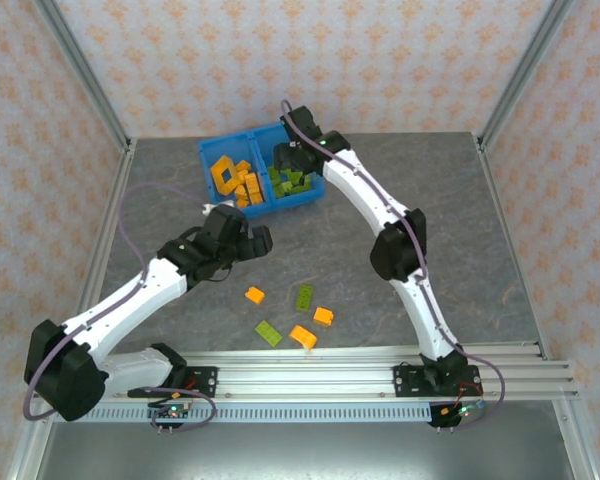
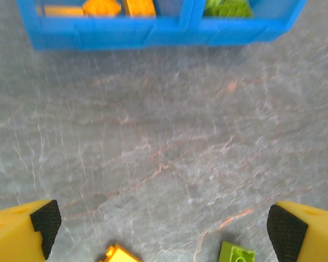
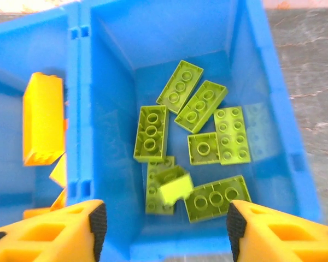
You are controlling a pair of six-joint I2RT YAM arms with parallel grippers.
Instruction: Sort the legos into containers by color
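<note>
Legos (image 1: pixel 254 295), top external view: orange legos (image 1: pixel 235 180) in left compartment of blue bin (image 1: pixel 290 203), green legos (image 1: pixel 290 183) in right compartment. Bin seated toward far edge of tabletop (image 1: pixel 460 220), left of centre. Five loose bricks (image 1: pixel 302 337), three orange and two green, scattered near the near edge, between the two arm bases. Between bin and loose bricks, left gripper (image 1: pixel 262 238). Over right compartment, right gripper (image 1: pixel 295 170).

Left wrist view: fingers of left gripper (image 2: pixel 165 222) spread wide, nothing between them but bare tabletop (image 2: pixel 164 136). One orange brick (image 2: pixel 119 254) and one green brick (image 2: pixel 236 254) cut off at bottom of frame, clear of both fingers. Blue bin (image 2: pixel 142 33) across the top.

Right wrist view: fingers of right gripper (image 3: pixel 167 224) apart, clamped on nothing, above near wall of right compartment. Green legos (image 3: pixel 151 132) lying on compartment floor, mostly studs down. One small green brick (image 3: pixel 175 186) tilted atop another. Orange legos (image 3: pixel 42 117) beyond middle wall (image 3: pixel 79 109), in left compartment.
</note>
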